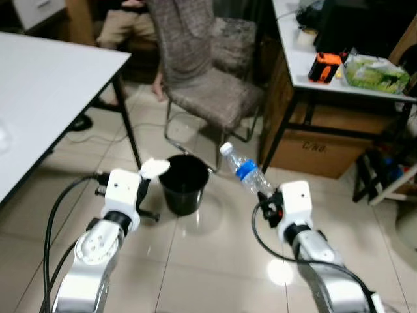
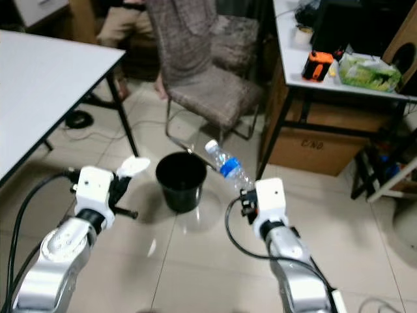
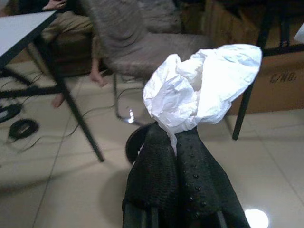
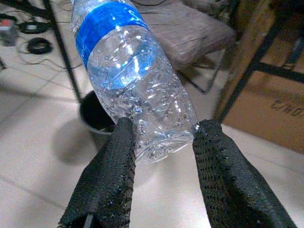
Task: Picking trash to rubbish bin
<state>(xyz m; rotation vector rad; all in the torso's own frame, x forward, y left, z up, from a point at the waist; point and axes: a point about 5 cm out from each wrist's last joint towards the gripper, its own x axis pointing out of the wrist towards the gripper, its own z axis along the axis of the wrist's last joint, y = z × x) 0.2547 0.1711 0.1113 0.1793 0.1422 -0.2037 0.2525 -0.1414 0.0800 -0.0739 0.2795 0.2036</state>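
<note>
Bottle held over the tiled floor

The right gripper (image 4: 161, 142) clamps the base of a clear plastic bottle (image 4: 135, 80) between its two black fingers (image 4: 109, 175); the bottle has a blue label (image 4: 107, 26). Beyond it stand a black bin (image 4: 95, 114), a grey chair (image 4: 190, 33) and a cardboard box (image 4: 280, 109).

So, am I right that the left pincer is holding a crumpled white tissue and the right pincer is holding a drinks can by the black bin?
Not quite: the right pincer holds a clear plastic bottle with a blue label, not a can, as the right wrist view shows. The rest stands: the left pincer grips the crumpled white tissue, and both are near the black bin.
</note>
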